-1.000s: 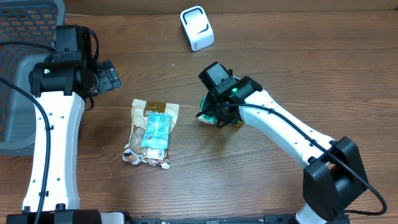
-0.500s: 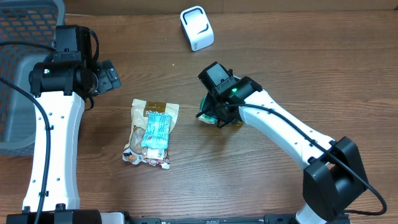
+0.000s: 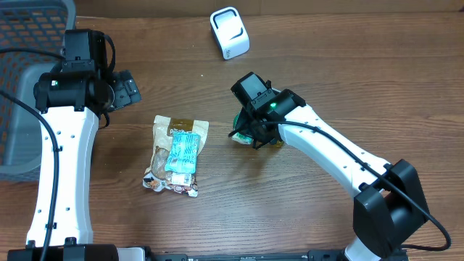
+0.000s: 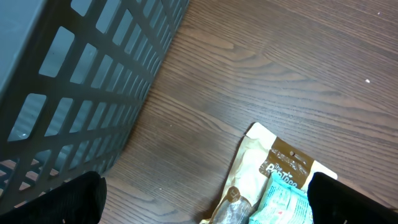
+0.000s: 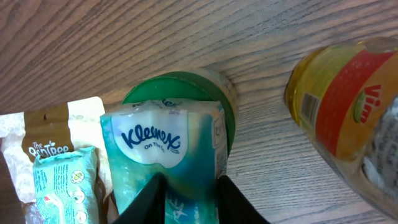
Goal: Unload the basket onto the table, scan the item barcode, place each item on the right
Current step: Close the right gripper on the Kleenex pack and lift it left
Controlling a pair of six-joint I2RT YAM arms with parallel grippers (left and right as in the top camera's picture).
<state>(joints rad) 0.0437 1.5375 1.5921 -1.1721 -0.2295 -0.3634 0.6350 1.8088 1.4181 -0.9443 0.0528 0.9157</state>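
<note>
A teal Kleenex tissue pack (image 5: pixel 165 155) lies against a round green-lidded container (image 5: pixel 180 87). My right gripper (image 5: pixel 189 196) is closing on the pack, one black finger at each side. From overhead the right gripper (image 3: pixel 250 127) covers most of the pack, and only a green edge (image 3: pixel 239 136) shows. The white barcode scanner (image 3: pixel 229 32) stands at the back of the table. My left gripper (image 3: pixel 125 88) hovers open over bare wood to the left, its fingertips (image 4: pixel 81 199) wide apart with nothing between them (image 4: pixel 205 208).
A tan snack bag (image 3: pixel 174 156) with a light-blue packet (image 3: pixel 182 152) on top lies mid-table. A yellow bottle with a red label (image 5: pixel 348 118) lies right of the tissue pack. A grey mesh basket (image 3: pixel 29 43) fills the far left corner.
</note>
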